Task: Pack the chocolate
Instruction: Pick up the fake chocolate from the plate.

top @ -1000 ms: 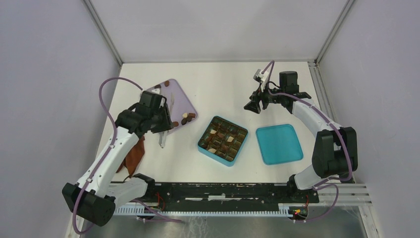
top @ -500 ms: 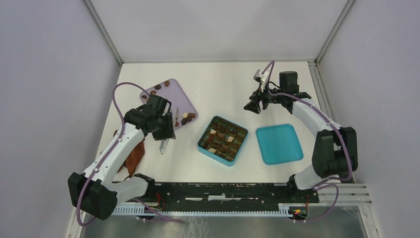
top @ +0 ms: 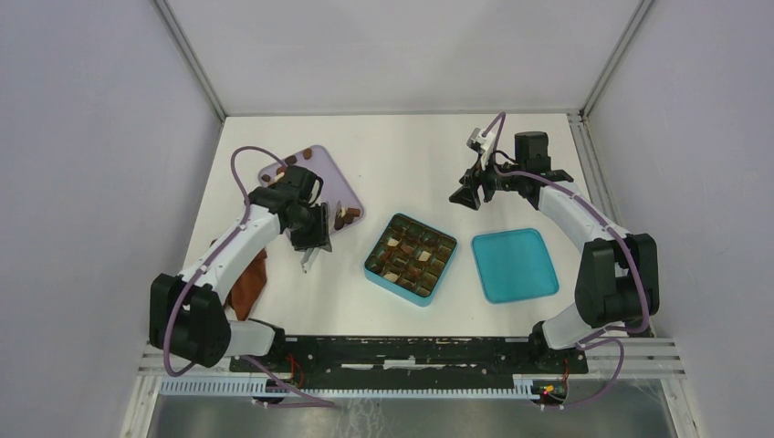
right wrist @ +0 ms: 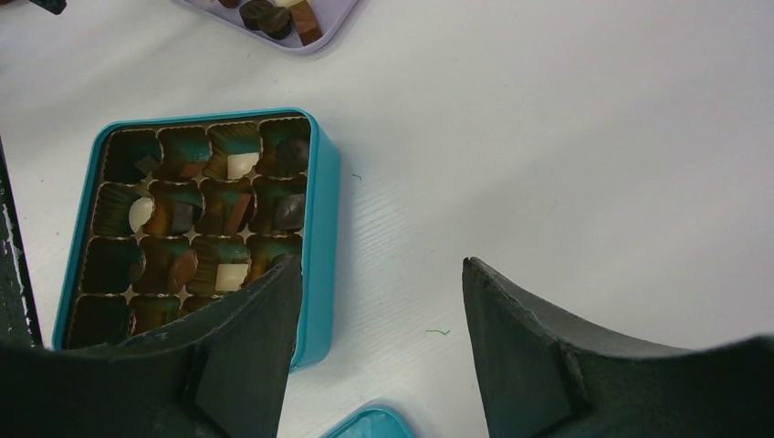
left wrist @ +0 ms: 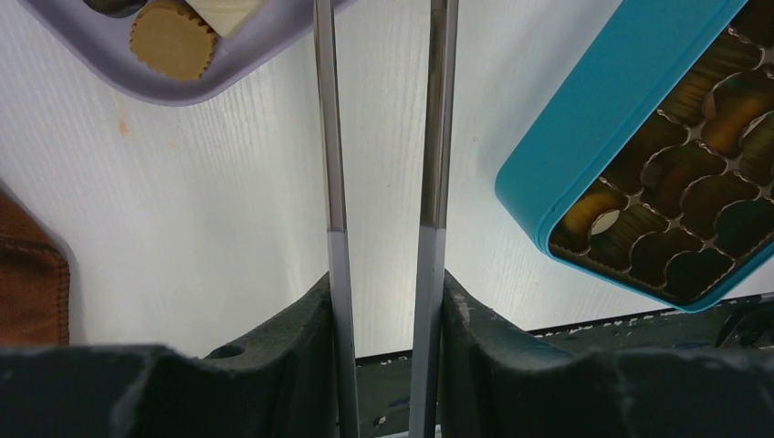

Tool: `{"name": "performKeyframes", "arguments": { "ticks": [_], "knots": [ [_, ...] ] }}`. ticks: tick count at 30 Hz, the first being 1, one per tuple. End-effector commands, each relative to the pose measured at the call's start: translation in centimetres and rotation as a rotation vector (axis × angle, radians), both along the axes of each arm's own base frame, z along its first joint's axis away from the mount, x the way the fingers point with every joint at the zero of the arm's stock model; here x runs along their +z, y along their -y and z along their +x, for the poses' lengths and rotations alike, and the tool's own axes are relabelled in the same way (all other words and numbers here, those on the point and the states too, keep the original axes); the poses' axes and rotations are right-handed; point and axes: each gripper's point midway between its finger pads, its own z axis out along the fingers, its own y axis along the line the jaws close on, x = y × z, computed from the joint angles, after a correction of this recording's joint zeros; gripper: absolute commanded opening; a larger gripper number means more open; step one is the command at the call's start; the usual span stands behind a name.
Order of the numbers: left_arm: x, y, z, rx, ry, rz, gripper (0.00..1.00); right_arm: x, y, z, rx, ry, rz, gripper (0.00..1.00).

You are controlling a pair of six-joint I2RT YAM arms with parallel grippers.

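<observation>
Chocolate pieces (top: 345, 216) lie at the near corner of the lilac tray (top: 336, 187), and more sit at its far edge (top: 290, 161). A tan fluted piece (left wrist: 172, 36) shows in the left wrist view. The teal box (top: 370, 267) holds several chocolates (right wrist: 239, 165) in its cells. My left gripper (top: 308, 239) hovers just in front of the tray, shut on metal tongs (left wrist: 333, 137). Their tips run out of the wrist view, so any load is hidden. My right gripper (top: 463, 196) hangs open and empty behind the box (right wrist: 324, 210).
The teal lid (top: 514, 265) lies right of the box. A reddish-brown cloth (top: 248, 287) lies at the left near my left arm. White walls enclose the table on three sides, and the black base rail (top: 411, 351) runs along the near edge.
My left arm has lowered its gripper and the tongs and turned them a little, by the tray's near edge. The right arm has not moved.
</observation>
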Motion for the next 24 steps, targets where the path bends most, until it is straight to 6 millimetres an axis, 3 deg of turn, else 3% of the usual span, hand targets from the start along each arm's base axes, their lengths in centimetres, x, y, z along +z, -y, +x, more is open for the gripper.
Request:
{"name": "performKeyframes", "arguments": {
  "ticks": [1, 15, 24],
  "knots": [
    [1.5, 0.8, 2.9, -0.064, 0.093, -0.039, 0.44, 1.4, -0.3, -0.1, 0.029, 0.056, 0.018, 0.70],
    [0.8, 1.4, 3.7, -0.085, 0.062, -0.062, 0.44, 1.2, -0.3, -0.1, 0.028, 0.051, 0.015, 0.70],
    [0.1, 0.4, 3.5, -0.066, 0.040, -0.006, 0.43, 1.1, -0.3, -0.1, 0.029, 0.049, 0.015, 0.70]
  ]
}}
